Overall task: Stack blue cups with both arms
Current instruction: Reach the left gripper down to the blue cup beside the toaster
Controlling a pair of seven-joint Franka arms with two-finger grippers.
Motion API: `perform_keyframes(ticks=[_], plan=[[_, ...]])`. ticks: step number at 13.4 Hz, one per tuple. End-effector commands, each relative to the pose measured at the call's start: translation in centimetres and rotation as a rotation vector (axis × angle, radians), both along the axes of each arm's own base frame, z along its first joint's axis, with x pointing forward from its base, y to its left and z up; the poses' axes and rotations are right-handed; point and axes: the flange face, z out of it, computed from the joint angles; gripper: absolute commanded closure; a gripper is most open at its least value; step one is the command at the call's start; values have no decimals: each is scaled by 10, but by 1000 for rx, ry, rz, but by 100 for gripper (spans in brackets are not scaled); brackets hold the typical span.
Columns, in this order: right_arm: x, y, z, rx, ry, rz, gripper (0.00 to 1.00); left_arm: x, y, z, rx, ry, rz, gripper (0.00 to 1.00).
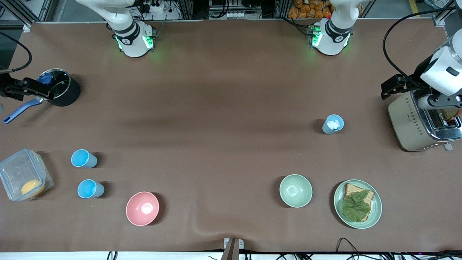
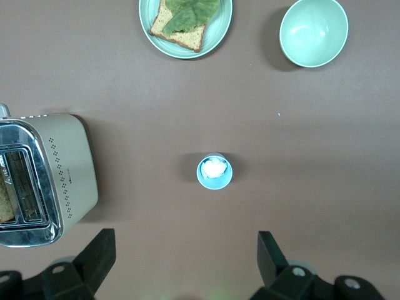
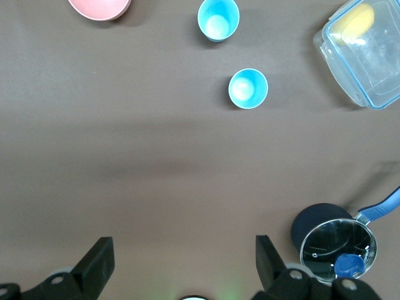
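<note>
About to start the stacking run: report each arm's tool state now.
Left tool: open, holding nothing, over the table near the pale blue cup.
Right tool: open, holding nothing, over bare table near the pot.

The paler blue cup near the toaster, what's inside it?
Inside the small, paler blue plastic cup sits a crumpled white lump, perhaps tissue; what it is cannot be told. It covers the cup's bottom, so anything beneath stays hidden.
</note>
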Motion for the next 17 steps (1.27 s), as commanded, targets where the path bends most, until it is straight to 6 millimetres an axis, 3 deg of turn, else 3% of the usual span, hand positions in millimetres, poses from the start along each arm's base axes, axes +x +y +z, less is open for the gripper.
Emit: perform_keyframes(ticks=[1,3,5,8,13,15,17], plan=[[3,-2,5,10,-6,-15,0,-1,4,8,7,0,-15,0],[4,-1,3,12,-1,-14,0,-4,-9,9,14,-5,-26,0],[5,-1,3,11,-1,-14,0,-2,-1,7,14,0,-15,0],[6,2,0,12,5,-7,0,3,2,-17,13,14,-15,0],[8,4,-4,13,14,-4,0,9,0,-142,10,9,-27,0],[8,5,-4,13,14,-3,0,-1,0,-196,7,8,-33,0],[8,5,-4,13,12,-3,0,-13,16,-241,4,9,-10,0]])
